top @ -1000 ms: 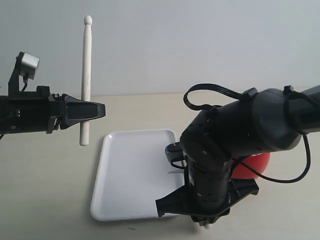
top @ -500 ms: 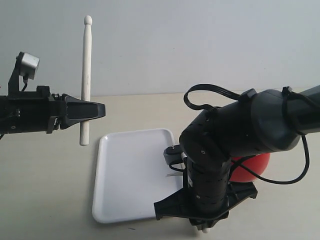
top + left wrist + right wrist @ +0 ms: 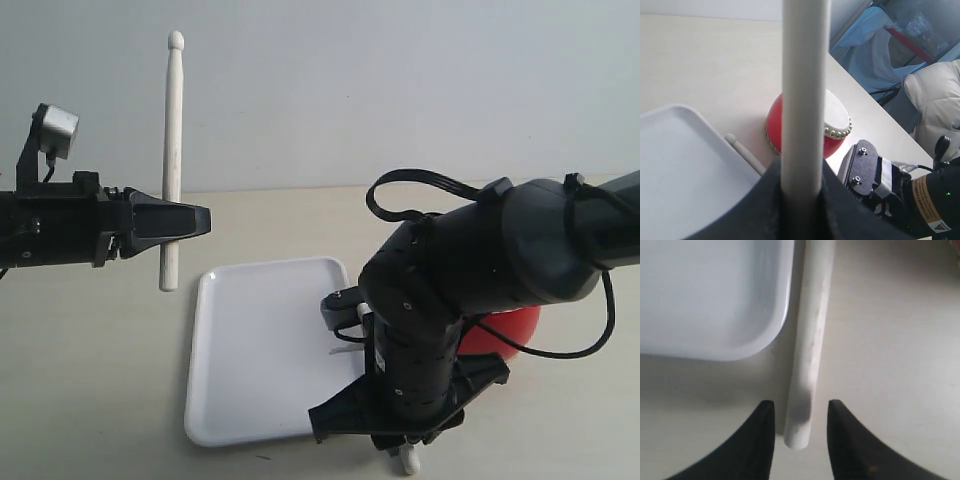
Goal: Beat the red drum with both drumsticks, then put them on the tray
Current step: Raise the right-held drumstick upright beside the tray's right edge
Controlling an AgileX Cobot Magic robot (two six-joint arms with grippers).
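— Only the right side has shifted: the right arm has turned and settled a touch lower, and the tray (image 3: 250, 340) has been nudged slightly leftward at its far corner. The left arm has not budged.
— Start on the left, then.
— The left gripper (image 3: 195, 222) is pinched on the upright drumstick (image 3: 172, 130), bead tip uppermost, held in the air to the left of the tray. Next comes the tray, flat on the table, with nothing on the part that shows.
— And the other stick?
— The lying drumstick (image 3: 810, 330) rests on the table just beside the tray's right-hand rim, parallel to that edge and not inside it. The right gripper (image 3: 801, 407) hangs over its butt end with jaws spread and a gap on each side, so it grips nothing. The bead tip lies between the tray and the red drum (image 3: 837, 132), which stands furthest right, half hidden behind the right arm.
— So what does the next move turn on?
— That rim, I'd say: the stick lies on the wrong side of it. The right gripper is nearer and already lined up along the stick's axis, so it could pinch again and carry the stick sideways over the rim.
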